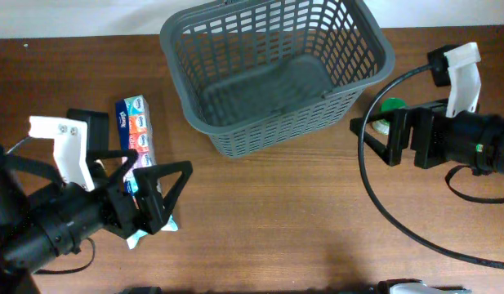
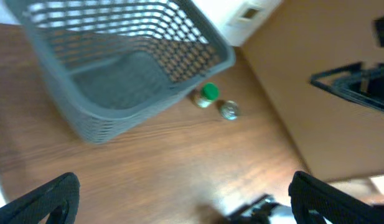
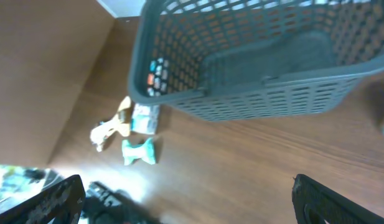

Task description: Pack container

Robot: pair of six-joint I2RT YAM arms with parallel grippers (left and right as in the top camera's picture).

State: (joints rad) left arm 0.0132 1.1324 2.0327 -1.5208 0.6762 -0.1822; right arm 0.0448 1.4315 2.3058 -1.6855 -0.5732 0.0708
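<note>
Table (image 1: 301,237): brown wood, bearing everything. Container (image 1: 260,135): dark grey lattice basket, upright at the far centre of the table, nothing inside. Likely light and stiff with some flex in the walls; the thick rim looks the surest hold if it must be shifted. Left gripper (image 1: 158,175): fingers spread wide, empty, above the tissue pack (image 1: 136,122). Right gripper (image 1: 372,139): likewise spread and empty, near the green-lidded jar (image 2: 208,94). Tin (image 2: 229,110): just beside the jar.
</note>
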